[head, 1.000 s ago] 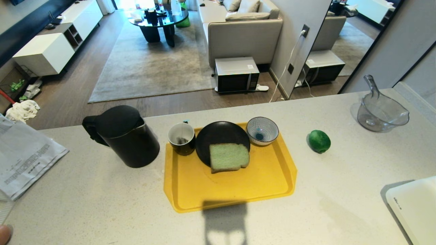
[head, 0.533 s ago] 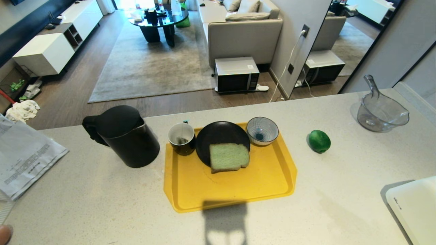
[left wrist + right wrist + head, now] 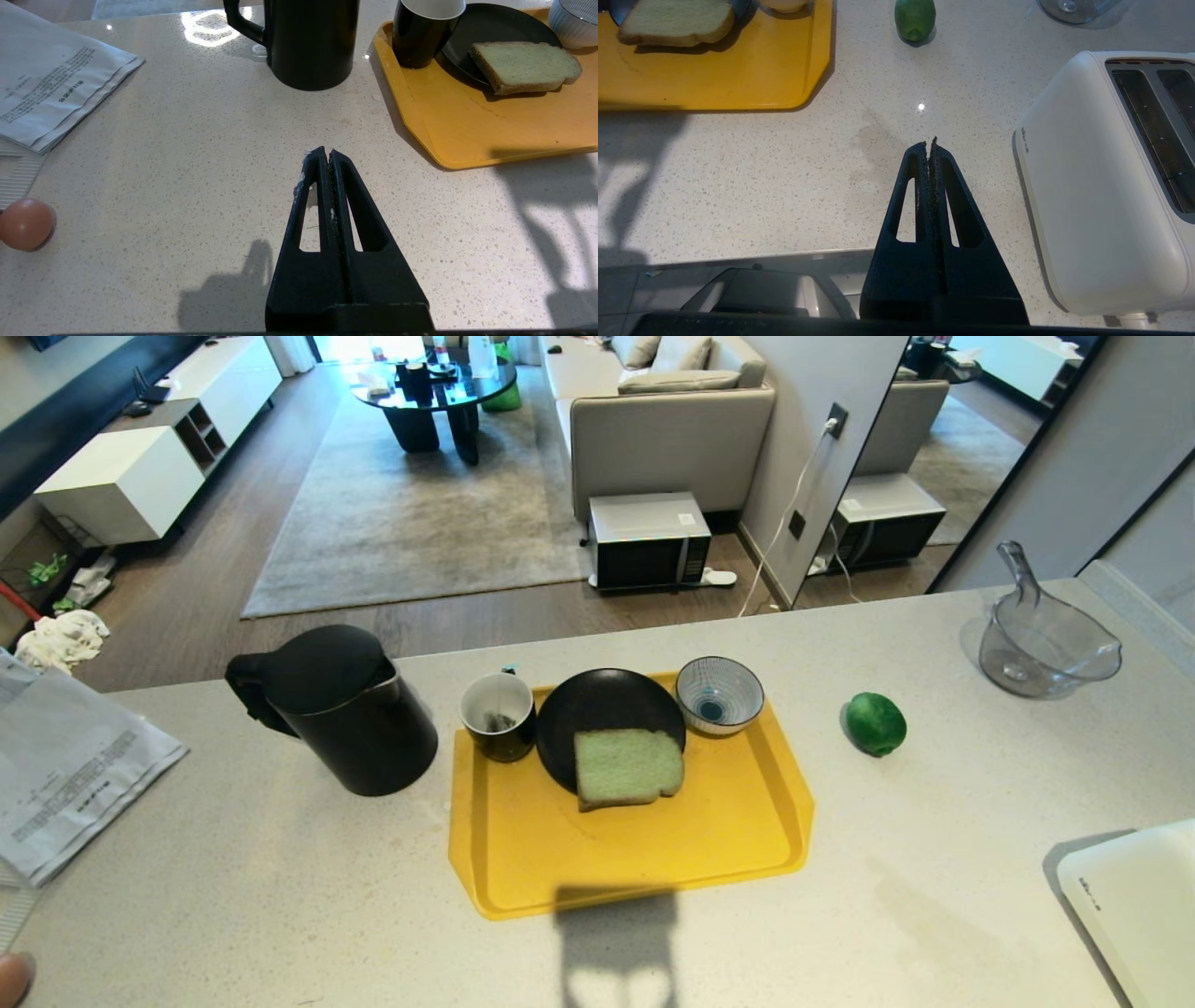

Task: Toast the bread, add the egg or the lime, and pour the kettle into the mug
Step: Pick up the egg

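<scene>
1. The bread is laid half on the black plate on the yellow tray.
2. The mug is stood on the tray's left edge, the kettle left of the tray, the lime right of it.
3. The egg is seen on the worktop, far left of the tray.
4. The left pincer and right pincer are pressed together, empty, above the worktop.

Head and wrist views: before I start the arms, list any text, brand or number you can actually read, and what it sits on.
Nothing here reads clearly enough to quote.
Grey printed packet: several lines of small print, too blurred to read.
White toaster: a small dark mark on its side near the end, too small to read.
Microwave on the floor: a white sticker on top, unreadable.
Kettle, mug, yellow tray: no lettering shows.
</scene>
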